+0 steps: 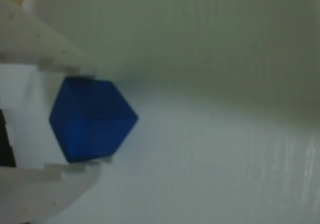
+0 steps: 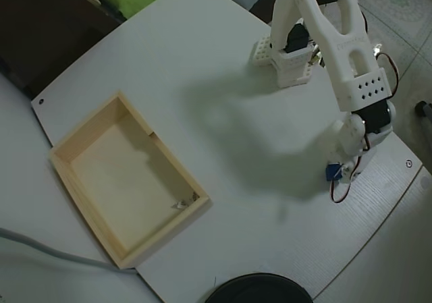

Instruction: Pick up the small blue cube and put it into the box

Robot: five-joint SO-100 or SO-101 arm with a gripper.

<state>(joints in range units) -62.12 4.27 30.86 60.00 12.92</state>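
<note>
The small blue cube (image 1: pixel 92 119) sits tilted between my two white fingertips in the wrist view, one pressing it from above and one from below. My gripper (image 1: pixel 90 119) is shut on it over the white table. In the overhead view the gripper (image 2: pixel 337 175) hangs at the right side of the table with the cube (image 2: pixel 331 172) in it. The box (image 2: pixel 79 135), a shallow pale wooden tray, lies open at the left of the table, far from the gripper. Its inside shows only a small mark near one corner.
The arm's white base (image 2: pixel 290 63) stands at the table's far edge. A black round object (image 2: pixel 260 291) pokes in at the bottom edge. A grey cable (image 2: pixel 40 249) runs at the lower left. The table's right edge (image 2: pixel 405 181) lies close to the gripper.
</note>
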